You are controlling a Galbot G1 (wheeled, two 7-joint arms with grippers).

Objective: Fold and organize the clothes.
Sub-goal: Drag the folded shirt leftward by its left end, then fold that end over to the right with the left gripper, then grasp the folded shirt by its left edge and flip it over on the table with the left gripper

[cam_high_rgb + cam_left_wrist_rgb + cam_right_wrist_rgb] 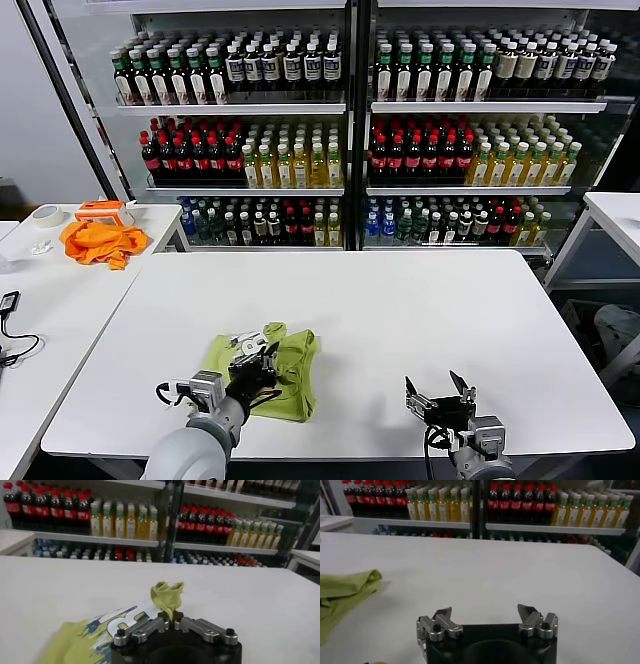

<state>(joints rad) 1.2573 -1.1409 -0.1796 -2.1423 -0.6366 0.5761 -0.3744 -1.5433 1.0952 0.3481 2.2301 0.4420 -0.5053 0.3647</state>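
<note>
The lime yellow-green T-shirt (285, 372) lies crumpled and partly folded on the white table (400, 310) near its front left. Its white and blue print shows in the left wrist view (107, 627). My left gripper (262, 362) is shut on a pinched fold of the shirt (167, 596), which sticks up above the jaws (171, 622). My right gripper (440, 392) is open and empty, low over the table near the front edge, well to the right of the shirt. In the right wrist view the shirt's edge (347, 587) lies far off to the side of the open gripper (485, 616).
An orange cloth (100, 241) and an orange-white box (104, 210) lie on the side table at far left, with a tape roll (47, 215). A cable (12, 340) lies on the left table. Drink coolers (350, 120) stand behind the table.
</note>
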